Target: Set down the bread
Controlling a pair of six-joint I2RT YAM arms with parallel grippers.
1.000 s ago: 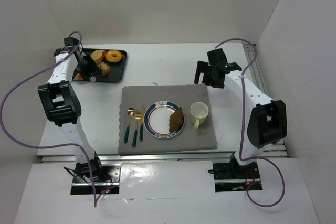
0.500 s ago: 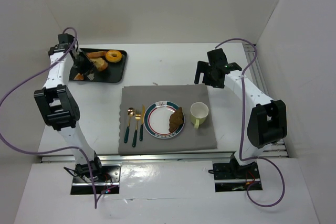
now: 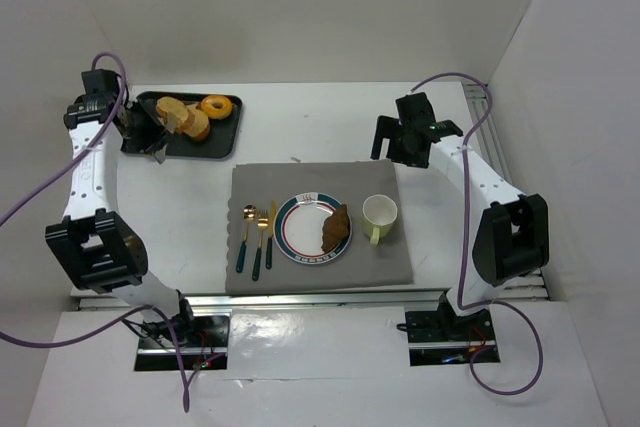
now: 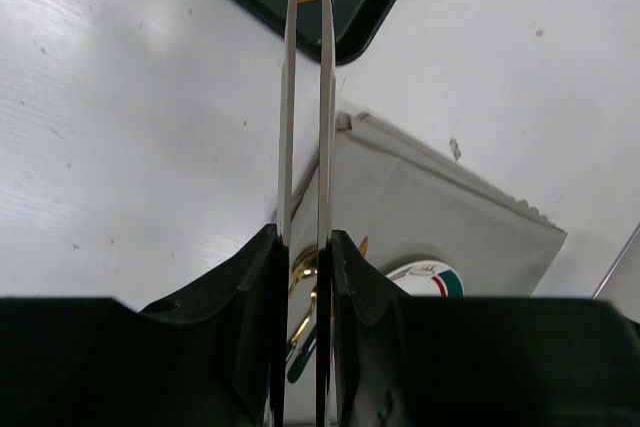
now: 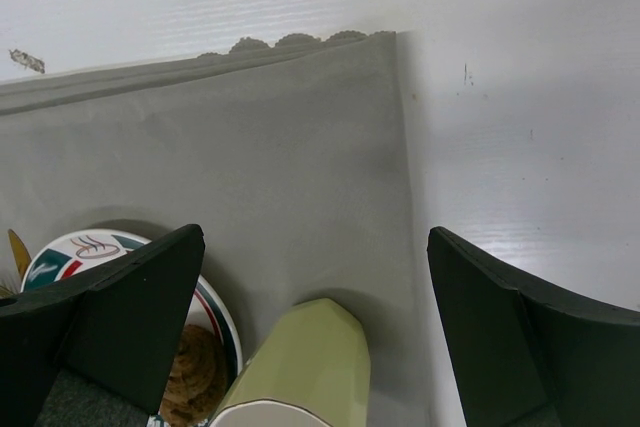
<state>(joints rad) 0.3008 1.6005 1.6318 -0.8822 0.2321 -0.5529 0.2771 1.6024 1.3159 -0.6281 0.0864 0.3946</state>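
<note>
Hovering at the black tray (image 3: 222,133), the left gripper (image 3: 150,134) is judged mid-pickup; the bread (image 3: 187,119), golden-crusted slices, lies on it beside a doughnut (image 3: 215,105). From the left wrist, its blades (image 4: 287,97) are pressed nearly together, a slice caught at the tips. From the right wrist, the right gripper (image 5: 310,237) is held agape. A release comes next.

A robotics lab: plain white walls (image 3: 300,17) box in a table (image 3: 300,132) carrying robot arms (image 3: 480,182).

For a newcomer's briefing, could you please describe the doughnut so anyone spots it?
Find the black tray at the far left of the table. The doughnut lies at its right end, the only ring with a hole beside bread slices.
</note>
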